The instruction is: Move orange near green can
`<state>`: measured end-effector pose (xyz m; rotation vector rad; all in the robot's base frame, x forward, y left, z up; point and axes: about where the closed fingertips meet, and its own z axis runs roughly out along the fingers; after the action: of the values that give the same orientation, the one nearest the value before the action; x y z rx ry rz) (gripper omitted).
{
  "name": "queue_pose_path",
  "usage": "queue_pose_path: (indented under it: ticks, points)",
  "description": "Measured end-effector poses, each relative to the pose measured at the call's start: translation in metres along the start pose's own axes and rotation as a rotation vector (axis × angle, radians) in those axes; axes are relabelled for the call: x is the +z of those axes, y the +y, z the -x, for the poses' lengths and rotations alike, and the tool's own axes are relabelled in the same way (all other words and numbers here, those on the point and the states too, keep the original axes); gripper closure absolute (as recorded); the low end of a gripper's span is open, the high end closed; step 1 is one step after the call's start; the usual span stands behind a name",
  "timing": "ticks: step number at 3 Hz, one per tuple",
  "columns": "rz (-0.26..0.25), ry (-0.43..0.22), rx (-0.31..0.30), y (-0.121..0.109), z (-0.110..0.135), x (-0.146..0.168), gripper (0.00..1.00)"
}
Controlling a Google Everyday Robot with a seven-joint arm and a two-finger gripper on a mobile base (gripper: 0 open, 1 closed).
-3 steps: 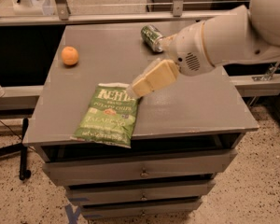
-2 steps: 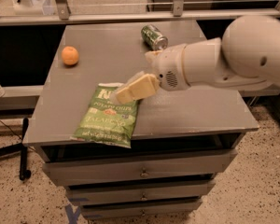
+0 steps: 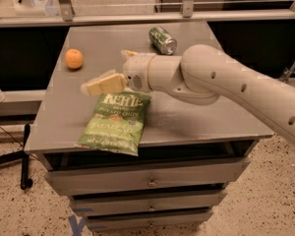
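Observation:
The orange [image 3: 73, 58] sits at the back left of the grey table [image 3: 96, 38]. The green can [image 3: 162, 40] lies on its side at the back middle, well to the right of the orange. My gripper [image 3: 105, 71] hovers over the table between them, just beyond the top edge of the chip bag and right of the orange. Its cream fingers [image 3: 104, 84] stand apart and hold nothing. My arm [image 3: 211, 80] reaches in from the right.
A green Kettle chip bag [image 3: 115, 122] lies flat at the front middle of the table. Drawers [image 3: 147, 176] run below the table's front edge. A rail [image 3: 137, 17] runs behind the table. Speckled floor lies around it.
My arm has swung left across the table. The gripper has gone from the right of the chip bag to above its top edge, closer to the orange. The orange and can have not moved.

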<state>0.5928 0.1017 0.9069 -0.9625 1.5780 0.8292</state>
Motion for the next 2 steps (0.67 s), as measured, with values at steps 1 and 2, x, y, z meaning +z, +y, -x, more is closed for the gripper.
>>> queue_pose_path:
  ticks: [1,2]
  points:
    - [0.013,-0.061,0.0,-0.01,0.007,0.046,0.0]
    - [0.032,-0.073,-0.009,-0.015,0.006,0.089,0.0]
